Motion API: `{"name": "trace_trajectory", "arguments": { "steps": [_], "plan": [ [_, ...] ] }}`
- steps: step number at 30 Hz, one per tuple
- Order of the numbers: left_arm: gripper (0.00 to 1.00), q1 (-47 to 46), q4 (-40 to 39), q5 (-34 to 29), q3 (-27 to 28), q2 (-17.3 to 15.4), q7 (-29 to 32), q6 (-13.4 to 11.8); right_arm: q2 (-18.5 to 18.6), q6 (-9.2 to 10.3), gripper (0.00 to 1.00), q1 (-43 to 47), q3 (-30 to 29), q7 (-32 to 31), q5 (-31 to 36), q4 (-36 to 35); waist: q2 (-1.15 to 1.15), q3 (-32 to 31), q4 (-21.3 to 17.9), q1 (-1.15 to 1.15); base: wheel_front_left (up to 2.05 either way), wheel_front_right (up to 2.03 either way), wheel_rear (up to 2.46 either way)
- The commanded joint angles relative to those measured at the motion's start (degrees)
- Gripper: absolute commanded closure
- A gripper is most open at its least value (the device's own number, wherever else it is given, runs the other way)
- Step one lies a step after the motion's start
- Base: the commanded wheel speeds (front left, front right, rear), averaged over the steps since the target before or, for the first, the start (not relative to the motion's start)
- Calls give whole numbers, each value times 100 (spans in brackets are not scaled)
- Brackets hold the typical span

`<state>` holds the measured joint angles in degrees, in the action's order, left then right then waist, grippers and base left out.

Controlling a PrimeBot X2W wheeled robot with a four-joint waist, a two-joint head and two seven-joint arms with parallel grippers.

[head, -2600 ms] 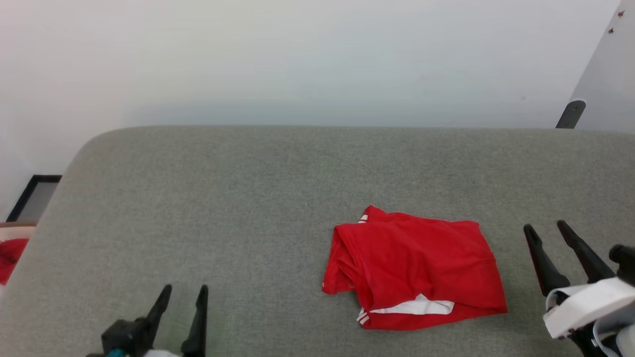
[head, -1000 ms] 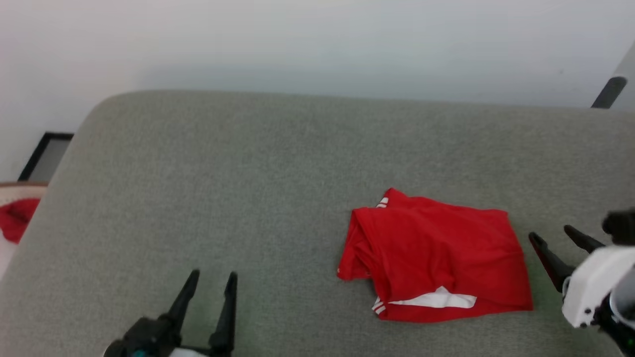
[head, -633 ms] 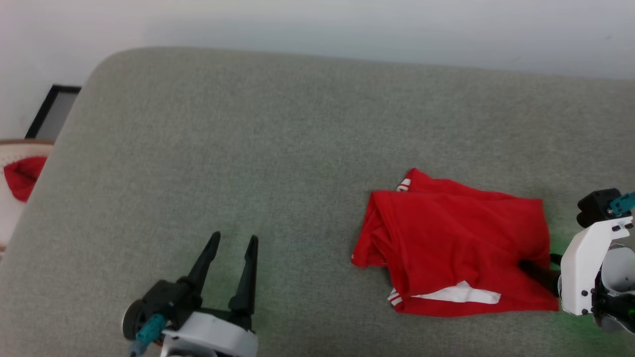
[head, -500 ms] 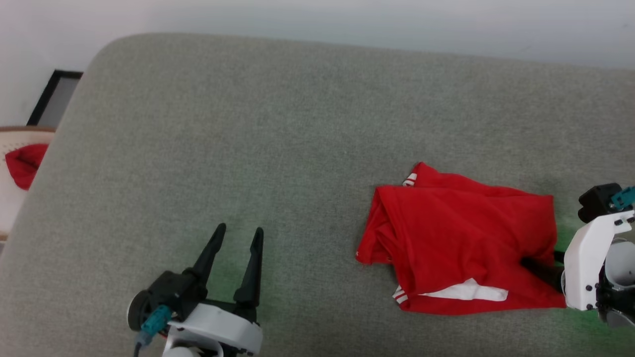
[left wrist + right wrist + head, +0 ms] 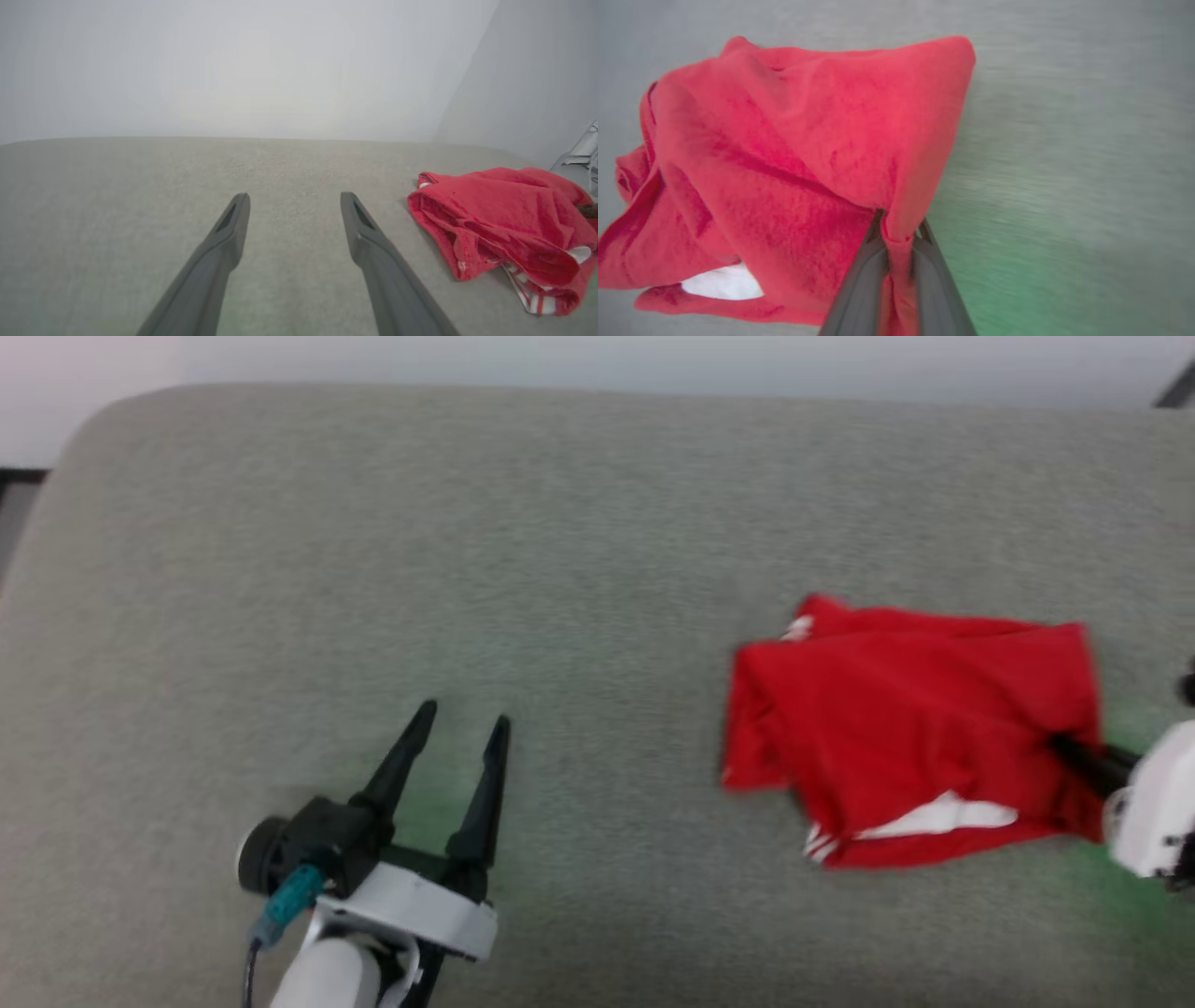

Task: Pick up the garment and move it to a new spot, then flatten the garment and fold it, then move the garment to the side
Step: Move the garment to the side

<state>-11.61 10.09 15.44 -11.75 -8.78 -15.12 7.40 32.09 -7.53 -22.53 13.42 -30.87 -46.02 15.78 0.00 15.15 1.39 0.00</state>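
Right pincer (image 5: 899,227) clamped on the garment (image 5: 915,709), low; left pincer (image 5: 465,713) spread, empty.

Text, labels, brands, numbers, signs: none can be read.
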Motion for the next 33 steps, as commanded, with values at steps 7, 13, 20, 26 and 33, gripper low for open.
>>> {"name": "trace_trajectory", "arguments": {
  "steps": [7, 13, 20, 26, 33],
  "plan": [
    [0, -677, -238, 91, -491, -404, 2, 12, 565, 7, 100, 401, -977, 829, -93, 260, 0, 288, -992, 0, 0, 0, 0],
    [0, -1321, -273, 20, -737, -733, 2, 12, 876, 7, 100, 243, -1279, 1173, -137, 761, 0, 552, -1323, 0, 0, 0, 0],
    [0, -2016, -192, -34, -1013, -990, 2, 12, 1330, 7, 100, -508, -1063, 1581, 339, 1398, 0, 874, -1289, 0, 0, 0, 0],
    [0, -2486, -176, -24, -1215, -1163, 2, 12, 1713, 7, 100, -1363, -596, 1809, 870, 2007, 0, 1148, -1124, 0, 0, 0, 0],
    [0, -2847, -180, -65, -1307, -1269, 2, 12, 1761, 7, 100, -2214, -243, 2083, 1061, 2999, 0, 1377, -992, 0, 0, 0, 0]
  ]
}}
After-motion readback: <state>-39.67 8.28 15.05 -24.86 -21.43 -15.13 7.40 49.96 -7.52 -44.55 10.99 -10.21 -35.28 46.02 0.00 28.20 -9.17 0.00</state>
